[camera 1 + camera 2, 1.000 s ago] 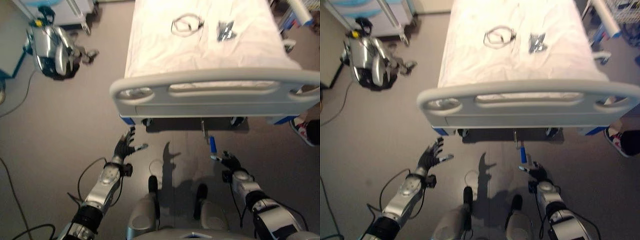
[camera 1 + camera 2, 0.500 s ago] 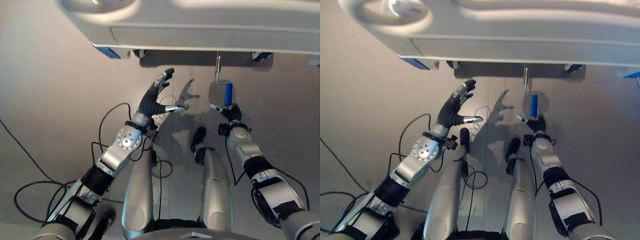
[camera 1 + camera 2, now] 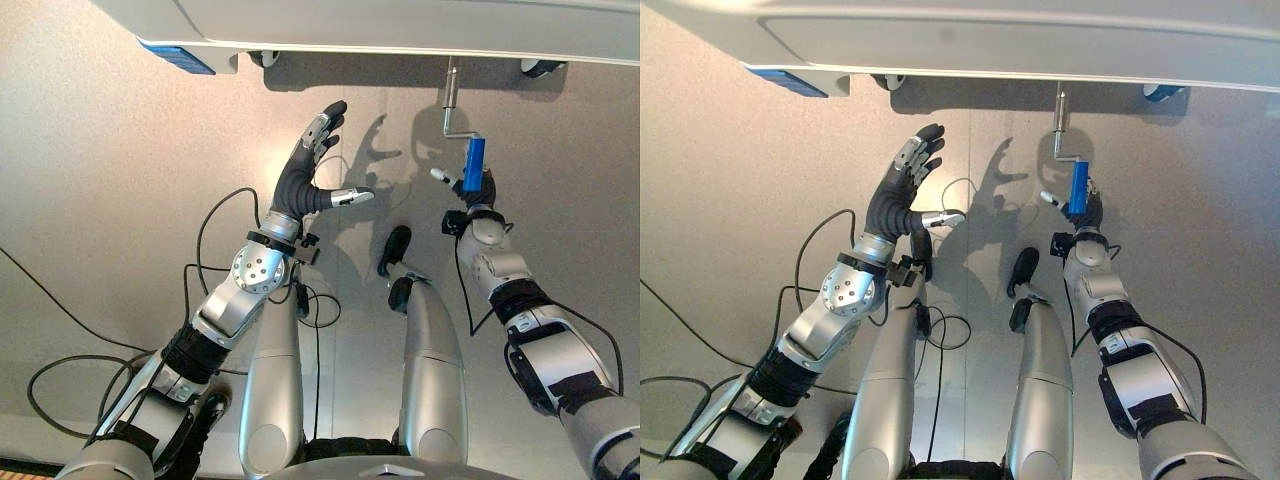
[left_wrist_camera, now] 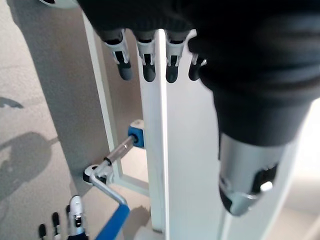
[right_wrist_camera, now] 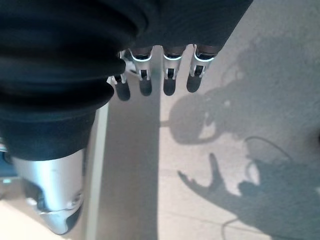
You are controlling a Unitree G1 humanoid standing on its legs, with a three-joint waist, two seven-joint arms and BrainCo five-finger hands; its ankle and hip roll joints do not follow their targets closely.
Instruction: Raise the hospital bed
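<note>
— What is seen from the left eye view?

— The crank's blue handle [image 3: 474,164] hangs below the hospital bed's footboard [image 3: 400,25], on a bent metal rod running under the bed. The right hand [image 3: 478,192] is open below the handle; its fingers are not wrapped round it. The left hand [image 3: 306,186] is held well to the side of the crank, fingers spread, holding nothing.

— And the right eye view?

— The same: the right hand is open beneath the handle's lower end.

— The left wrist view?

— The crank's elbow [image 4: 95,176] is seen past straight fingers [image 4: 148,61].

— The right wrist view?

— Straight fingers [image 5: 168,75] over bare floor [image 5: 250,90]; no handle is shown between them.

— How should the step be done well?

— The handle should probably be fully enclosed before turning, and circled squarely about the rod's axis.
</note>
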